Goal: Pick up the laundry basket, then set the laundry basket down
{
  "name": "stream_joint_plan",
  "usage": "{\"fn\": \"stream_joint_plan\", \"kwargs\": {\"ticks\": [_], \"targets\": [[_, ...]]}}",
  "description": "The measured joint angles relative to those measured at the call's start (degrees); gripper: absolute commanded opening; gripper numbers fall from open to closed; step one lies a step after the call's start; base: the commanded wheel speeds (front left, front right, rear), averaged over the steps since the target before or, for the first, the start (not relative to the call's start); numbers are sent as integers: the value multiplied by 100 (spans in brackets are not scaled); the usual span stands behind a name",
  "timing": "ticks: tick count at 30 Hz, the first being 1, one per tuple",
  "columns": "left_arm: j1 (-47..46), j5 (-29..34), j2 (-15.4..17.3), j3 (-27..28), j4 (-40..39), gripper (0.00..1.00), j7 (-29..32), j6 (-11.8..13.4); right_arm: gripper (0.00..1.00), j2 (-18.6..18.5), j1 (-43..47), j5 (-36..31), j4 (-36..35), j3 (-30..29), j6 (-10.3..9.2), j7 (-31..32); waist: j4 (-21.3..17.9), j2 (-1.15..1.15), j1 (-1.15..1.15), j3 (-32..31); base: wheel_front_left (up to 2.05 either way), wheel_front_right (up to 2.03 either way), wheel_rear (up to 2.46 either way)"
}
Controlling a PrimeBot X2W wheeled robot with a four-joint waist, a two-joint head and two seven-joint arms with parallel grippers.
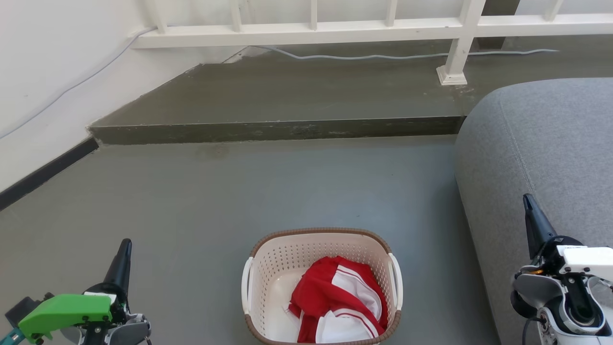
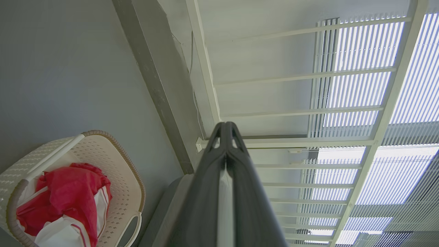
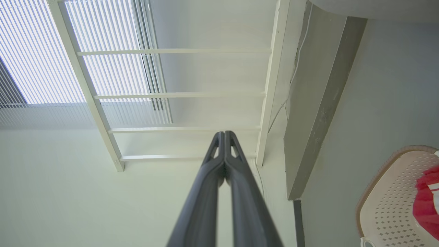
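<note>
The laundry basket [image 1: 322, 249] stands on the grey floor at the bottom centre of the head view: cream perforated plastic, brown woven rim, white loop handles on both sides. A red and white garment [image 1: 337, 304] lies crumpled inside. My left gripper [image 1: 125, 247] is shut and empty at the lower left, well apart from the basket. My right gripper [image 1: 527, 200] is shut and empty at the lower right, in front of the sofa. In the left wrist view the basket [image 2: 113, 161] shows at lower left, beside the closed left gripper [image 2: 226, 125]. The right wrist view has the basket [image 3: 394, 192] at its right edge and the closed right gripper [image 3: 224, 133].
A grey sofa [image 1: 541, 153] fills the right side, close to the basket. A raised concrete step [image 1: 278, 129] crosses the floor ahead, with a white railing [image 1: 335, 28] and a cable [image 1: 364, 56] on it. A white wall [image 1: 43, 86] runs along the left.
</note>
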Motion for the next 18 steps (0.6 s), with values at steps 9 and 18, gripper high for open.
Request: {"fn": "stream_joint_plan", "kwargs": {"ticks": [9,18], "targets": [[-43,-264,-14,91,43,0,49,-48,0,2,-79,258,31,-75,62,59,11,0,0,-5,0,0,0],[-93,-264,-16,99,57,0,51,-92,0,2,-90,258,59,-78,74,60,11,0,0,-7,0,0,0]]}}
